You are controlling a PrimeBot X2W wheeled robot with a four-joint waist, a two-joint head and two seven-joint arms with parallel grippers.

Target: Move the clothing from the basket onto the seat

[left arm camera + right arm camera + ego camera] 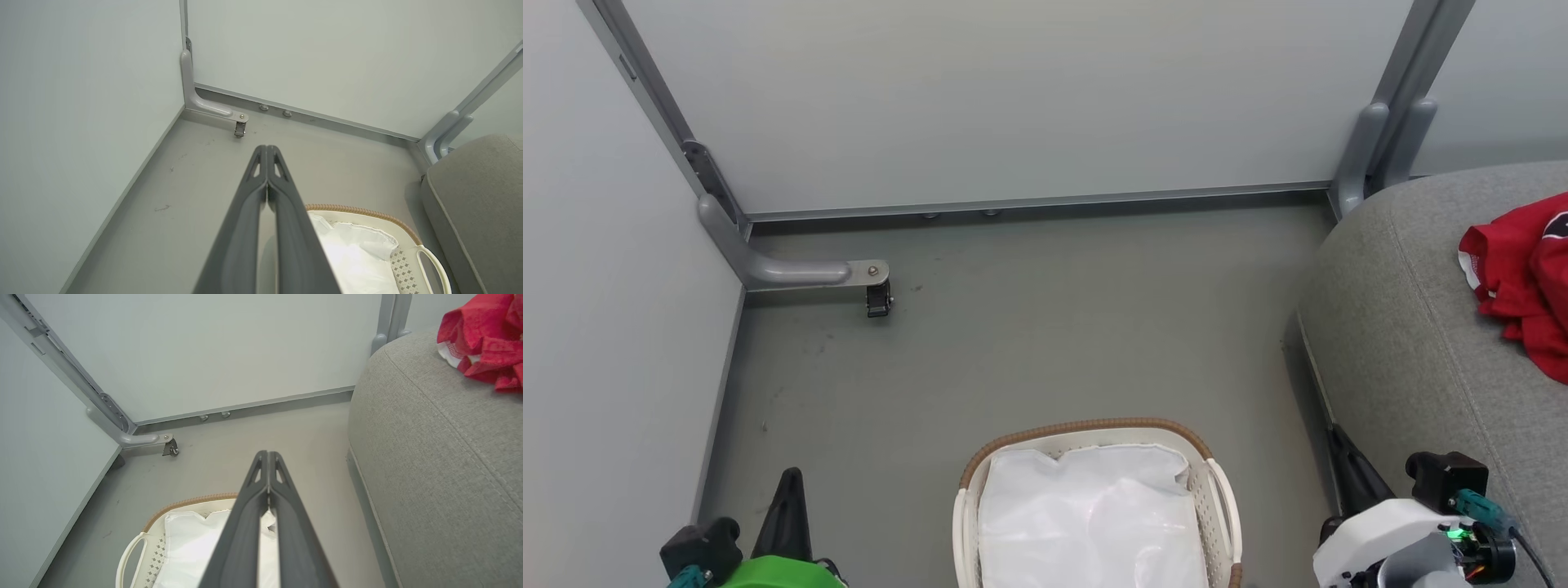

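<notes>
Left jaws sit nearest the lens, bottom centre of the left wrist view: two dark fingers (245, 228) pressed flat together, closed on nothing. Right jaws likewise in the right wrist view, fingers (286, 526) shut w/ nothing between. In the head view they sit low, at the lower left & lower right corners, clear of the basket (1086, 426).

The basket is at bottom centre of the head view, on the floor (1029, 343). Inside, the white liner (1086, 514) lies bare across the part that's in frame (near end cut off by the bottom edge). The clothing (1523, 269) lies crumpled on the seat (1405, 351) at the far right edge, well apart from the basket, partly cut by the frame.

Progress, my read: the transfer looks done, w/ the clothing on the seat, the basket emptied as far as visible, and both jaws free. Left to do: prob. nothing beyond parking the arms. Can't rule out sth in the basket's cropped near end.

View diffs: right wrist view adds, vs the left one, the red heap at upper right on the seat top, plus the seam & weave up close. Left wrist view gives instead the wall (81, 122) at left & the basket's handle (429, 261) at lower right. Head view puts basket, seat & clothing in one frame, so the gap btw them reads plainly.
</notes>
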